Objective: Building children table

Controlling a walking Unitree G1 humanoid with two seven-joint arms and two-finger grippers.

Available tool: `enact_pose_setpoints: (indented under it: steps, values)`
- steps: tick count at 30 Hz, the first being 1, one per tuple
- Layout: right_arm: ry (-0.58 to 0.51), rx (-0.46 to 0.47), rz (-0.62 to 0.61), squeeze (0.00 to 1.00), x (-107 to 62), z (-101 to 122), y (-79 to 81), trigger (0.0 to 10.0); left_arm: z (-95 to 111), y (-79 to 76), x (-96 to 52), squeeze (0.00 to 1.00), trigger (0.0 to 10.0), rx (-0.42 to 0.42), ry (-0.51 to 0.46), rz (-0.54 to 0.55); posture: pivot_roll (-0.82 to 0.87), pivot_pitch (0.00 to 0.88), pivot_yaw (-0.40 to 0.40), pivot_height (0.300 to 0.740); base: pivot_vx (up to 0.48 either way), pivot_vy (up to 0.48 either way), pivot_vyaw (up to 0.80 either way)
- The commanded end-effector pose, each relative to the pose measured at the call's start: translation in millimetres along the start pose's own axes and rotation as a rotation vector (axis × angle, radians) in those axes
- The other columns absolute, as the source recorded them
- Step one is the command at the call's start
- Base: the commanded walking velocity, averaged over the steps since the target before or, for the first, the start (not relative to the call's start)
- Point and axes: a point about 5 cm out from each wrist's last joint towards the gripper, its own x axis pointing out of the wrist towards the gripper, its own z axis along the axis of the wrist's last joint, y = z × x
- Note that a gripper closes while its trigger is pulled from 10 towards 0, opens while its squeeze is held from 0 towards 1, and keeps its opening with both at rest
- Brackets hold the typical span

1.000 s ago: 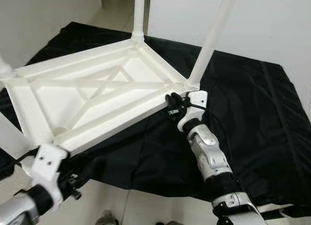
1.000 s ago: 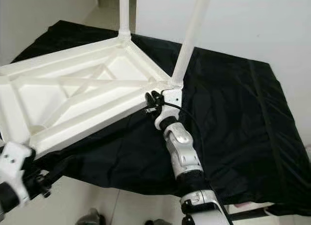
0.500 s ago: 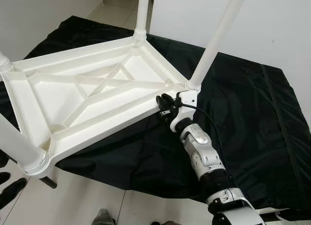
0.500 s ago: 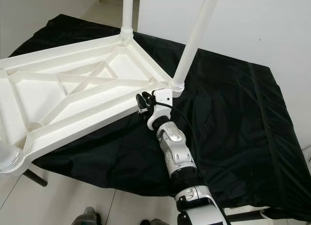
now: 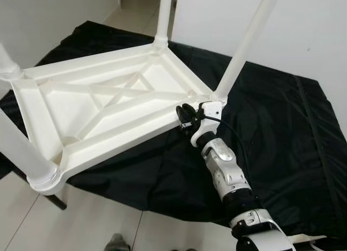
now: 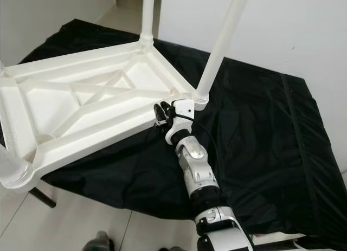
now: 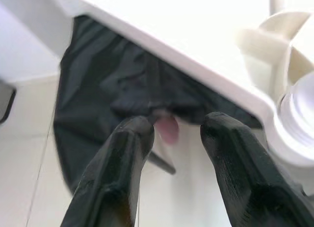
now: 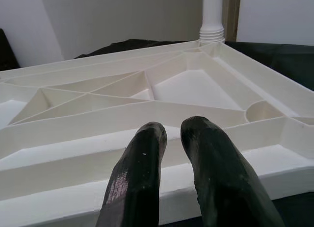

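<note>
The right end effector (image 5: 184,116) is resting at the near edge of the upturned white plastic children's table (image 5: 108,107), just beside the corner where one leg (image 5: 246,42) is rising. In the right wrist view its two black fingers (image 8: 142,173) are lying almost together over the table's rim, with a narrow gap between them and nothing clamped there, so it is nearly closed and empty. The silver right arm (image 5: 227,178) is stretching up from the lower edge of the head view, forearm straight, wrist bent toward the rim.

The left end effector (image 7: 171,129) is pointing past the table's edge toward the cloth's edge and the floor; its fingers are standing apart, released, holding nothing. A small pinkish blur between them is too unclear to name.

The table is lying upside down on a worktop draped in black cloth (image 5: 282,137), extending away from the right end effector. Its underside is showing raised ribs crossing in diagonals inside a rectangular frame. Four round white legs are pointing upward; the far leg (image 5: 164,18) and the near-left leg (image 5: 21,153) are being cut off by the picture's edges. The near-left corner is overhanging the cloth above the pale tiled floor (image 5: 81,224).
</note>
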Motion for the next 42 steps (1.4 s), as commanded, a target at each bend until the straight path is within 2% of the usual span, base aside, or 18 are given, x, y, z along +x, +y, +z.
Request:
enact_pose_setpoints:
  steps: [1,2,6,7,10,13,14,15,16,21,23,27,30,34,36,38,41,42]
  values:
    - [0.003,0.006,-0.02,0.0,-2.2,-2.7,-3.6,10.0,-2.7,8.8,1.4,0.0,10.0,0.017,0.022,0.194,0.39,0.06,-0.07,0.74,0.0,0.0,0.0]
    - [0.002,0.005,-0.021,0.0,-2.3,-2.8,-3.9,10.0,-2.1,10.2,3.9,0.0,10.0,0.014,0.023,0.206,0.39,0.06,-0.07,0.74,0.0,0.0,0.0]
    - [-0.001,0.0,-0.031,0.0,-3.0,-1.5,-6.2,10.0,37.1,6.5,29.0,0.0,10.0,0.002,-0.217,0.359,0.37,0.061,-0.075,0.74,0.0,0.0,0.0]
    - [-0.001,0.0,-0.031,0.0,-3.0,-1.5,-6.2,10.0,37.1,6.5,29.0,0.0,10.0,0.002,-0.217,0.359,0.37,0.061,-0.075,0.74,0.0,0.0,0.0]
    - [0.0,-0.002,-0.032,0.0,-3.2,-2.0,-6.2,10.0,49.9,0.2,37.0,0.0,10.0,-0.045,-0.31,0.366,0.37,0.062,-0.079,0.74,0.0,0.0,0.0]
    - [0.008,-0.01,-0.038,0.0,-3.4,-3.0,-7.0,10.0,60.4,-28.6,55.7,0.0,10.0,-0.14,-0.376,0.262,0.36,0.064,-0.077,0.74,0.0,0.0,0.0]
    - [0.008,-0.01,-0.038,0.0,-3.4,-3.0,-7.0,10.0,60.4,-28.6,55.7,0.0,10.0,-0.14,-0.376,0.262,0.36,0.064,-0.077,0.74,0.0,0.0,0.0]
    - [0.02,-0.024,-0.05,0.0,-3.8,-4.4,-8.4,10.0,62.8,-41.5,61.9,0.0,10.0,-0.168,-0.389,0.21,0.36,0.064,-0.075,0.74,0.0,0.0,0.0]
    - [0.02,-0.024,-0.05,0.0,-3.8,-4.4,-8.4,10.0,62.8,-41.5,61.9,0.0,10.0,-0.168,-0.389,0.21,0.36,0.064,-0.075,0.74,0.0,0.0,0.0]
    - [0.062,-0.062,-0.111,0.0,-4.1,-8.5,-14.9,10.0,75.4,-82.0,78.7,0.0,10.0,-0.253,-0.442,0.065,0.35,0.073,-0.071,0.74,0.0,0.0,0.0]
    - [0.062,-0.062,-0.111,0.0,-4.1,-8.5,-14.9,10.0,75.4,-82.0,78.7,0.0,10.0,-0.253,-0.442,0.065,0.35,0.073,-0.071,0.74,0.0,0.0,0.0]
    - [0.066,-0.086,-0.182,0.0,-2.7,-8.1,-18.9,10.0,91.5,-107.8,87.6,0.0,10.0,-0.304,-0.481,-0.005,0.34,0.076,-0.066,0.74,0.0,0.0,0.0]
    - [0.064,-0.085,-0.202,0.0,-2.5,-7.9,-20.0,10.0,95.3,-112.9,89.4,0.0,10.0,-0.315,-0.488,-0.015,0.33,0.078,-0.062,0.74,0.0,0.0,0.0]
    - [0.062,-0.094,-0.253,0.0,-2.7,-6.8,-24.8,10.0,107.7,-126.6,94.2,0.0,10.0,-0.372,-0.502,-0.013,0.32,0.082,-0.058,0.74,0.0,0.0,0.0]
    - [0.052,-0.112,-0.296,0.0,-3.9,-4.3,-31.1,10.0,119.8,-141.0,98.8,0.0,10.0,-0.401,-0.524,-0.048,0.31,0.084,-0.056,0.74,0.0,0.0,0.0]
    - [0.049,-0.116,-0.307,0.0,-4.3,-3.5,-32.9,10.0,123.0,-144.8,99.8,0.0,10.0,-0.409,-0.531,-0.057,0.31,0.084,-0.056,0.74,0.0,0.0,0.0]
    - [0.039,-0.148,-0.404,0.0,-7.3,-0.2,-43.4,10.0,135.9,-158.9,104.4,0.0,10.0,-0.441,-0.549,-0.09,0.3,0.085,-0.059,0.74,0.0,0.0,0.0]
    - [0.056,-0.162,-0.48,0.0,-10.0,-1.4,-50.6,10.0,140.2,-167.4,106.1,0.0,10.0,-0.436,-0.553,-0.116,0.3,0.085,-0.06,0.74,0.0,0.0,0.0]
